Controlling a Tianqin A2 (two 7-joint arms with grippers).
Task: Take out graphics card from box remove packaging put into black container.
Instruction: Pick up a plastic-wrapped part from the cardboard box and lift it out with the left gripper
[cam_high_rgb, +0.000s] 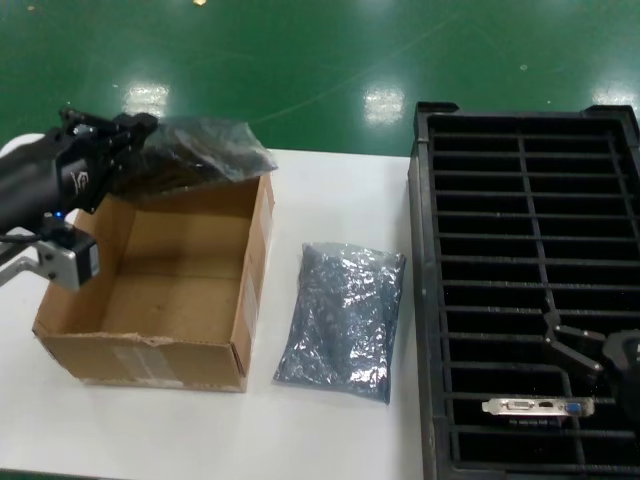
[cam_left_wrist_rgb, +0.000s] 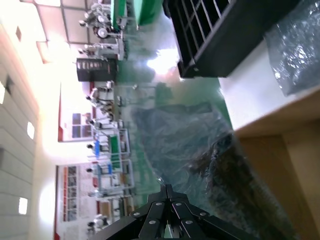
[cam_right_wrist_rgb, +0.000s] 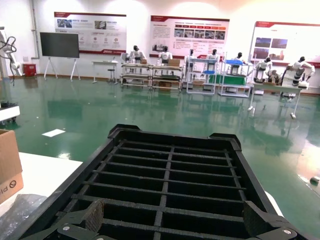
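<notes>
Over the brown cardboard box (cam_high_rgb: 165, 290), the left gripper (cam_high_rgb: 128, 135) pinches 1 crinkly grey antistatic bag (cam_high_rgb: 200, 150), jaws closed on it. Right gripper (cam_high_rgb: 585, 355) hovers wide open inside the black slotted crate (cam_high_rgb: 425, 300), above a silver-bracketed card (cam_high_rgb: 538, 407).

The left arm reaches in from the left side, held up high. Its left claw (cam_high_rgb: 135, 130) is pinched tight on a bag. The right claw (cam_high_rgb: 580, 350) sits low at the right, its fingers (cam_right_wrist_rgb: 94, 216) spread wide apart.

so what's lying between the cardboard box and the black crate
In the head view, one crinkly antistatic bag lies flat on the white table between box and crate.
</notes>
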